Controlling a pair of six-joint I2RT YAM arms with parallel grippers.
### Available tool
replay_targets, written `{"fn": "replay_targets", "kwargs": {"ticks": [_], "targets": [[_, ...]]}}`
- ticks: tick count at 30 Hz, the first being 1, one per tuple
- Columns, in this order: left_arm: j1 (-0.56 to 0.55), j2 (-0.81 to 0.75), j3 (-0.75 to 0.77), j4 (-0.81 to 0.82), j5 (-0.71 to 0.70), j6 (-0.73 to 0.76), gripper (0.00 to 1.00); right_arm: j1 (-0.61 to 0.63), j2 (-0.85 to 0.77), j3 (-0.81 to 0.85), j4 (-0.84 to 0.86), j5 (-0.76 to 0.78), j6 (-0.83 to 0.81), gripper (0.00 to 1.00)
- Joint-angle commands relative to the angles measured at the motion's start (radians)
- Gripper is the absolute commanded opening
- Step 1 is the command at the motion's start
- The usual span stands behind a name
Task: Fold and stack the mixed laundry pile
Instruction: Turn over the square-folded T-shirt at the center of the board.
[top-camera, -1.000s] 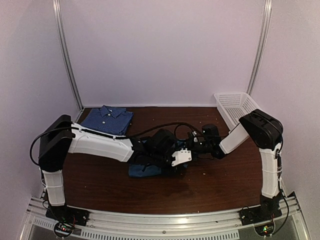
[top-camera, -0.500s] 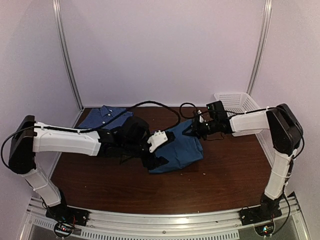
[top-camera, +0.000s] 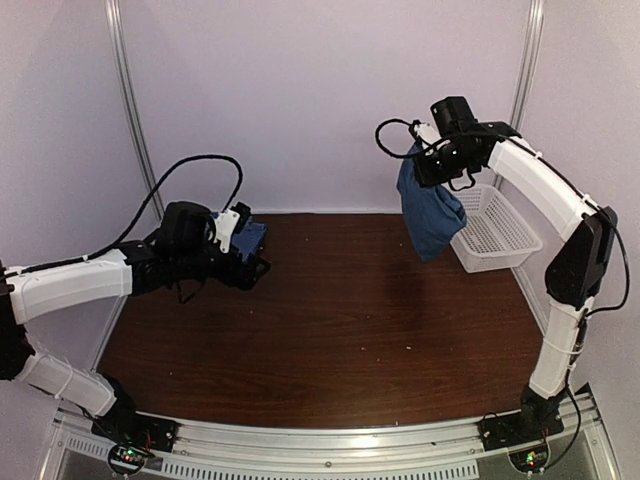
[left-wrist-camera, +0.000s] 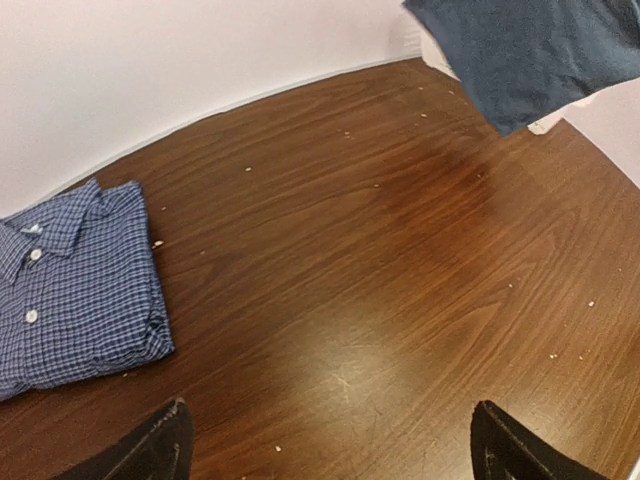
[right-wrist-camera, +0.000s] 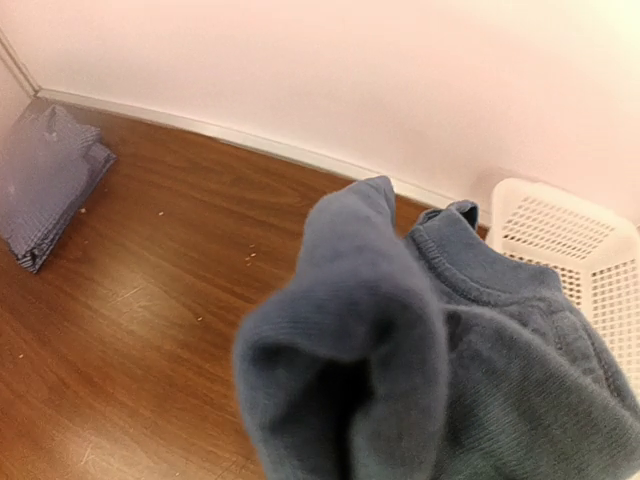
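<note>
The right tool (top-camera: 425, 165), high in the upper right of the overhead view, is clamped shut on a bunched fold of the t-shirt (top-camera: 430, 215). In its own wrist view the cloth hides the fingers entirely. The left tool (left-wrist-camera: 335, 455) stands wide open and empty, well above the left side of the counter (top-camera: 340, 320).

The counter is dark, glossy wood grain with pale specks on it. The basket (top-camera: 500, 235), white plastic lattice, sits at its far right edge. The t-shirt, a soft teal-blue knit with a ribbed neck, dangles clear of the counter, long axis vertical, in front of the basket. The checked shirt (left-wrist-camera: 75, 285) lies folded flat at the far left, collar and buttons up, just beside the left tool.

The stacking place likely lies well apart, toward the left of the frame from the hanging garment. The left arm is nearer it.
</note>
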Motion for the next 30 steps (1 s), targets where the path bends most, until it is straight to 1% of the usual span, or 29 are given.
{"fn": "replay_targets", "kwargs": {"ticks": [1, 4, 6, 10, 12, 15, 19, 20, 21, 22, 23, 24, 25, 27, 28, 30], "targets": [[0.064, -0.074, -0.012, -0.066, -0.079, -0.075, 0.98, 0.092, 0.126, 0.141, -0.193, 0.271, -0.187, 0.00], [0.109, -0.104, -0.004, -0.129, -0.119, -0.109, 0.98, 0.186, 0.219, 0.137, -0.203, 0.348, -0.213, 0.00], [0.143, -0.120, 0.005, -0.174, -0.140, -0.144, 0.98, 0.268, 0.308, 0.132, -0.221, 0.395, -0.218, 0.00], [0.217, -0.162, -0.005, -0.235, -0.145, -0.215, 0.98, 0.434, 0.415, 0.118, -0.217, 0.389, -0.170, 0.00], [0.257, -0.183, -0.018, -0.254, -0.143, -0.241, 0.98, 0.498, 0.453, 0.124, -0.203, 0.348, -0.132, 0.00], [0.298, -0.197, -0.027, -0.277, -0.134, -0.276, 0.98, 0.563, 0.494, 0.140, -0.177, 0.266, -0.067, 0.00], [0.337, -0.195, -0.036, -0.288, -0.105, -0.324, 0.98, 0.599, 0.503, 0.169, -0.124, 0.122, 0.050, 0.00], [0.342, -0.190, -0.034, -0.294, -0.101, -0.334, 0.98, 0.602, 0.495, 0.169, -0.099, 0.075, 0.077, 0.01], [0.345, -0.184, -0.033, -0.298, -0.100, -0.341, 0.98, 0.603, 0.488, 0.168, -0.071, 0.020, 0.107, 0.07], [0.346, -0.180, -0.032, -0.301, -0.101, -0.348, 0.98, 0.602, 0.481, 0.167, -0.042, -0.036, 0.143, 0.16], [0.348, -0.177, -0.031, -0.305, -0.103, -0.358, 0.98, 0.602, 0.474, 0.165, -0.010, -0.092, 0.169, 0.25], [0.351, -0.176, -0.031, -0.306, -0.104, -0.369, 0.98, 0.602, 0.462, 0.164, 0.026, -0.146, 0.191, 0.37], [0.355, -0.175, -0.032, -0.306, -0.104, -0.379, 0.98, 0.602, 0.450, 0.161, 0.081, -0.228, 0.202, 0.45], [0.361, -0.174, -0.032, -0.303, -0.092, -0.392, 0.98, 0.601, 0.405, 0.132, 0.187, -0.394, 0.214, 0.51], [0.362, -0.175, -0.032, -0.299, -0.086, -0.392, 0.98, 0.596, 0.368, 0.088, 0.247, -0.531, 0.209, 0.54], [0.363, -0.172, -0.035, -0.288, -0.062, -0.386, 0.98, 0.557, 0.249, -0.048, 0.411, -0.661, 0.232, 0.62]]}}
